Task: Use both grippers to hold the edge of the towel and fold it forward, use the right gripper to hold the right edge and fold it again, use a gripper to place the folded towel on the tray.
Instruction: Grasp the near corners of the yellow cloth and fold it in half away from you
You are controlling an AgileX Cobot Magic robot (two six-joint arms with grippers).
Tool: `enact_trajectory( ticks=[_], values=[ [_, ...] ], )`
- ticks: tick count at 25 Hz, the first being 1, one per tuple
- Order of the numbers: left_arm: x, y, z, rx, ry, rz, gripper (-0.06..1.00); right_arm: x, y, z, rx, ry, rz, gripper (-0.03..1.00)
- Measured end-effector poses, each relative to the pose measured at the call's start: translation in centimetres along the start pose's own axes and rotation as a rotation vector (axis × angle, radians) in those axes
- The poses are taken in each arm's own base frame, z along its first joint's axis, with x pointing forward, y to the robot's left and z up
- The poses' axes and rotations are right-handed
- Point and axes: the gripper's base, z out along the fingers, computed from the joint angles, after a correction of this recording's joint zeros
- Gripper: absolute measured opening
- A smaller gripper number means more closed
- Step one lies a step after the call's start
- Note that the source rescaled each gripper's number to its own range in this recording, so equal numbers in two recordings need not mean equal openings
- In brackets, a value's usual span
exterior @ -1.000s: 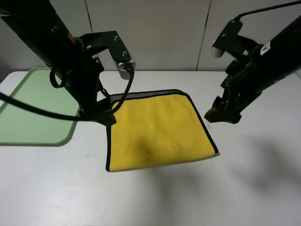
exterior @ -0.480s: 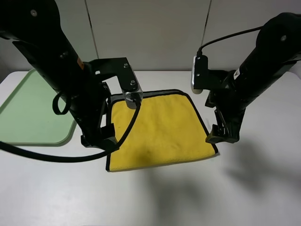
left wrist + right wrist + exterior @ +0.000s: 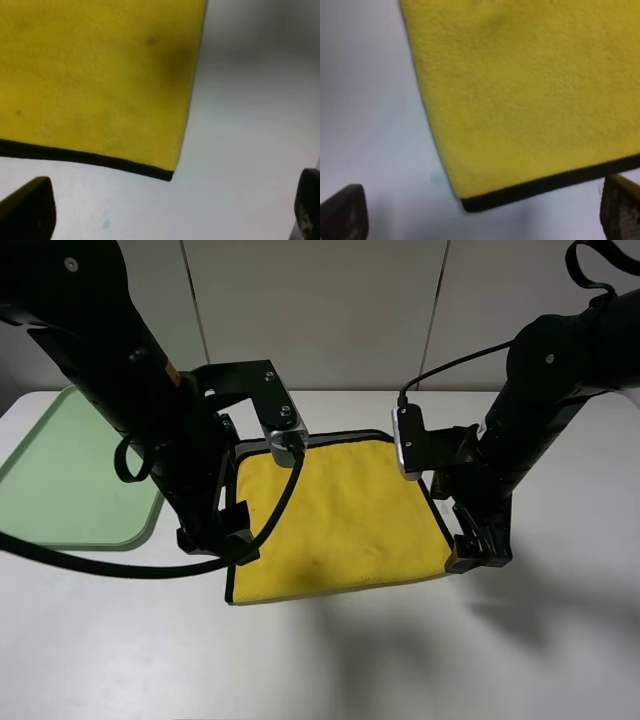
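The yellow towel (image 3: 335,515) with a black border lies flat and folded in half on the white table. My left gripper (image 3: 215,540) hangs over its near left corner. In the left wrist view the towel (image 3: 95,75) fills the upper left of the frame, and the open gripper (image 3: 167,212) straddles the towel's corner with wide jaws. My right gripper (image 3: 478,550) is at the near right corner. In the right wrist view the towel (image 3: 530,90) shows with its corner between the open gripper's (image 3: 482,215) fingers. Neither gripper holds anything. The green tray (image 3: 70,465) lies at the left.
The white table (image 3: 350,660) extends in front of the towel. A pale wall stands behind the table's back edge. The left arm's black links and cable (image 3: 150,390) hang between the tray and the towel.
Both grippers have come down, the left one also toward the table's front, ending at the towel's near corners. The right one moved mainly down. The towel has not moved.
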Motion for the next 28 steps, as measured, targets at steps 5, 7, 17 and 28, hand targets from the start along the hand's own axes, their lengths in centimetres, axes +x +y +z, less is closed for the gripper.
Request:
enact_trajectory(
  ticks=[5,7,17,28],
  values=[
    [0.0,0.0,0.0,0.002,-0.001,-0.002,0.95,0.1,0.3,0.4,0.011,-0.016,-0.021,1.0],
    [0.0,0.0,0.0,0.002,-0.002,-0.002,0.95,0.4,0.9,0.9,-0.001,-0.012,-0.042,1.0],
    [0.0,0.0,0.0,0.002,-0.004,-0.003,0.95,1.5,2.7,2.6,0.021,-0.004,-0.114,1.0],
    [0.0,0.0,0.0,0.002,-0.004,-0.003,0.95,2.6,4.4,5.4,-0.042,0.029,-0.182,1.0]
  ],
)
